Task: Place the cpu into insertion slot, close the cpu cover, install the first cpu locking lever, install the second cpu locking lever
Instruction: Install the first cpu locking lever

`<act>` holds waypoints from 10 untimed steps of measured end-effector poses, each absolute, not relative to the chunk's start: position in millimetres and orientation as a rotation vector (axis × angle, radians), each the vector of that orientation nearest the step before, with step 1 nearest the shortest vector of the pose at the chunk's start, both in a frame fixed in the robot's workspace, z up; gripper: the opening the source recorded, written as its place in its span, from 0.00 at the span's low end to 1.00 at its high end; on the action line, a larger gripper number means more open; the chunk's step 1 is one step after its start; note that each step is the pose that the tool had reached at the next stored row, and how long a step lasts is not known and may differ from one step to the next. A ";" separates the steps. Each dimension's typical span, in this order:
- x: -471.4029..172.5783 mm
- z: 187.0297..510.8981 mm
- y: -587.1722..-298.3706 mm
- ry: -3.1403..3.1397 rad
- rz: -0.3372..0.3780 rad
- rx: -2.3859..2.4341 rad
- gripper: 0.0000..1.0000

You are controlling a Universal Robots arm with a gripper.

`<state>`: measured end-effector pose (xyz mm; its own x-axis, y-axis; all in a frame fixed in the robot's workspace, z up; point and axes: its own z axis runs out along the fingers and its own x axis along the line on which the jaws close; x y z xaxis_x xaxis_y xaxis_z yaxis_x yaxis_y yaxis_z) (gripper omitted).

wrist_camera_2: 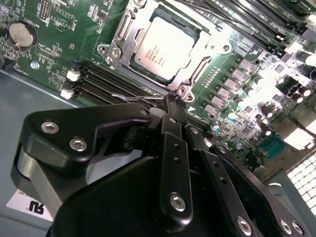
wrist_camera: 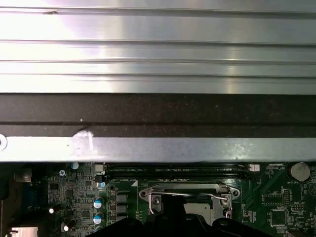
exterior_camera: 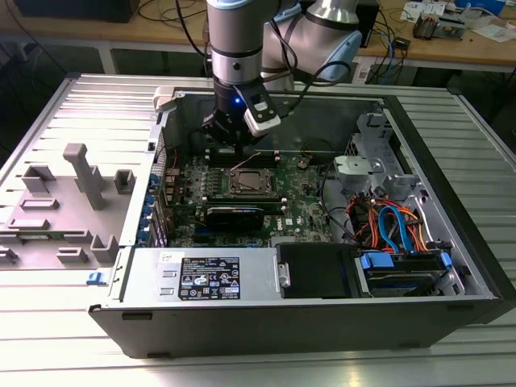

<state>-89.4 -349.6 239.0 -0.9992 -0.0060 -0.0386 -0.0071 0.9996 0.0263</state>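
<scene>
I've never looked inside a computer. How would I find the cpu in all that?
Start at the open computer case and its green circuit board. Near the board's middle, just below the robot's gripper, sits a silvery metal frame, the cpu cover. The cpu is the flat, dull silver square inside it, unlike the long black memory slots alongside.

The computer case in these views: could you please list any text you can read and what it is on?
Black label on the power supply: print too small to read.
cpu: faint print, too blurred.
Circuit board: "BATTERY" by the coin cell; other white lettering, too small.
</scene>
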 end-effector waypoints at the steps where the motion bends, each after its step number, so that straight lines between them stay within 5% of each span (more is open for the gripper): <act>1: -88.7 238.8 -349.5 3.103 0.041 -0.010 0.11; 10: -82.2 232.5 -343.3 3.103 0.041 0.007 0.11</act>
<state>-82.2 -343.3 232.5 -0.9992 0.0053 -0.0384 0.0043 0.9996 0.0263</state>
